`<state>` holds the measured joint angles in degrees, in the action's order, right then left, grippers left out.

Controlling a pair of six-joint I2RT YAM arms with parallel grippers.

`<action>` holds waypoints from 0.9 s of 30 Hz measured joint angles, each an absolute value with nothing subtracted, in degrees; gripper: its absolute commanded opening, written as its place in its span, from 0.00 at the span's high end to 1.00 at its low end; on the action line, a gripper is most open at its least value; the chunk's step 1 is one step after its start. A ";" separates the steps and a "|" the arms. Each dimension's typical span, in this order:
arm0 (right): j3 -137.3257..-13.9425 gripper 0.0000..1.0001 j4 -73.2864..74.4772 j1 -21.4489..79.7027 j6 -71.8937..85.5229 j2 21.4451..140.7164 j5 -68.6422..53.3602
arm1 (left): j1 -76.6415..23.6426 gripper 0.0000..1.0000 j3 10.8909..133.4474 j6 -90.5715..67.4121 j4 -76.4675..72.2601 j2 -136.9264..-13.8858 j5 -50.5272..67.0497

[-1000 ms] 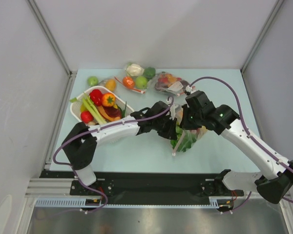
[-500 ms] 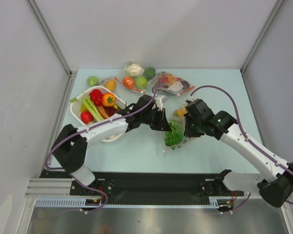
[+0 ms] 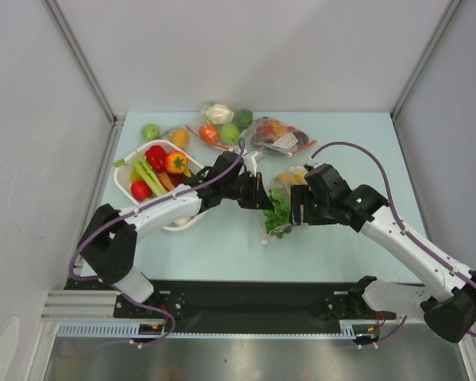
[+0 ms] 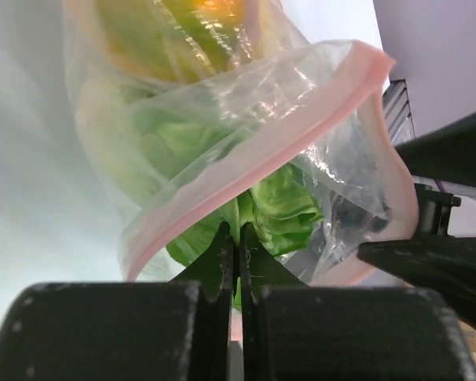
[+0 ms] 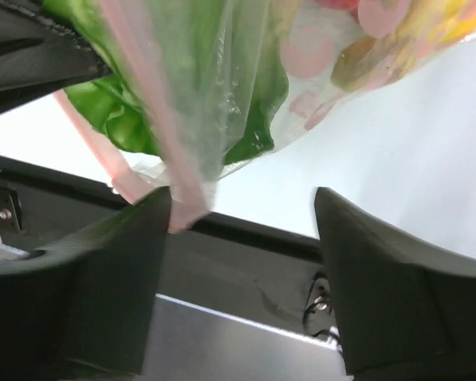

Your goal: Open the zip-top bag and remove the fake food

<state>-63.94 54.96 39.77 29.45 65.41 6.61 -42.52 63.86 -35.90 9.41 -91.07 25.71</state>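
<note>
The zip-top bag [image 3: 285, 189] hangs just above the table at centre, its pinkish zip strip [image 4: 301, 119] parted into an open mouth. My left gripper [image 3: 260, 198] is shut on the lettuce at the mouth [image 4: 238, 232], with a bit of leaf showing between the fingertips. The fake food is inside. The green lettuce [image 3: 276, 217] pokes out of the mouth [image 4: 289, 202], and an orange-yellow fruit [image 4: 210, 16] lies deeper in. My right gripper [image 3: 299, 213] stands open beside the bag [image 5: 242, 206]. The strip's end [image 5: 182, 202] brushes its left finger, and nothing lies between the jaws.
A white basket [image 3: 125, 172] at the left holds red peppers, a tomato and celery. Two other clear bags of produce [image 3: 279, 140] [image 3: 220, 121] lie at the back, with a green apple [image 3: 150, 131] and an orange fruit [image 3: 179, 137]. The black front rail [image 5: 246, 262] is under the right gripper.
My right gripper has opened and let go of the bag's edge. The left gripper, still shut, has drawn the bag leftward, and the lettuce now sticks out of the mouth.
</note>
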 measured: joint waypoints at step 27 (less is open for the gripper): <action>-45.74 0.18 29.23 15.86 39.70 59.99 -12.14 | -42.24 1.00 62.57 -34.94 8.84 -91.07 25.87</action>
<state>-45.74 29.23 15.86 39.70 59.99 -12.14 -42.24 62.57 -34.94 8.84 -91.07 25.87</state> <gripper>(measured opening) 0.828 0.020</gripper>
